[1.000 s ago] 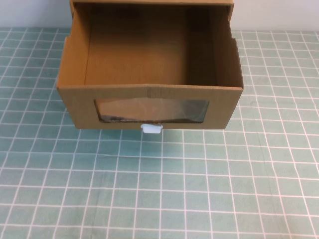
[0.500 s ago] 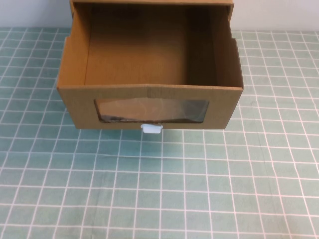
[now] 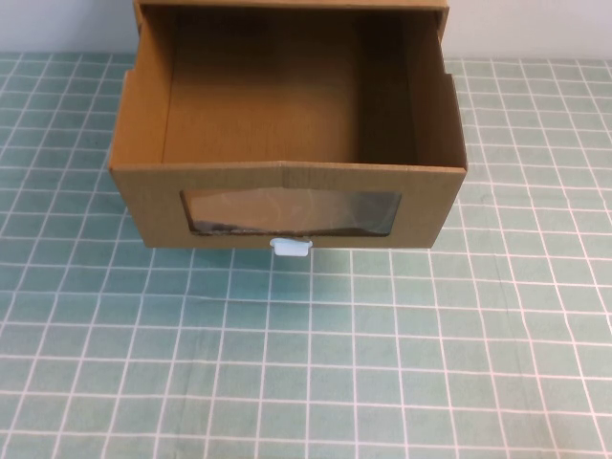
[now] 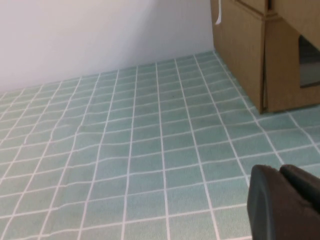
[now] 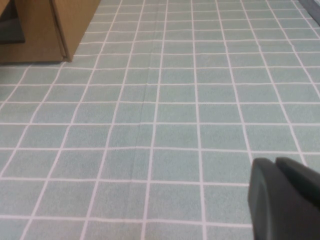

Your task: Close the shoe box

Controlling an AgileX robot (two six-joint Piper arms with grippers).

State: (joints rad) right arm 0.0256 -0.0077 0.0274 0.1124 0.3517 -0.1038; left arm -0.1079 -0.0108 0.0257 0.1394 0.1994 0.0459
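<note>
The shoe box (image 3: 153, 206) is brown cardboard and stands at the far middle of the table. Its drawer is pulled out toward me and is empty inside. The drawer front has a wrinkled clear window (image 3: 287, 212) with a small white pull tab (image 3: 291, 249) under it. Neither gripper shows in the high view. My left gripper (image 4: 280, 171) is shut and empty, high over the mat, apart from the box's side (image 4: 245, 45). My right gripper (image 5: 275, 162) is shut and empty over the mat, well away from the box's corner (image 5: 75, 20).
The outer sleeve (image 3: 287, 4) of the box sits at the far edge against a pale wall (image 4: 100, 35). A green mat with a white grid (image 3: 306, 363) covers the table in front of and beside the box.
</note>
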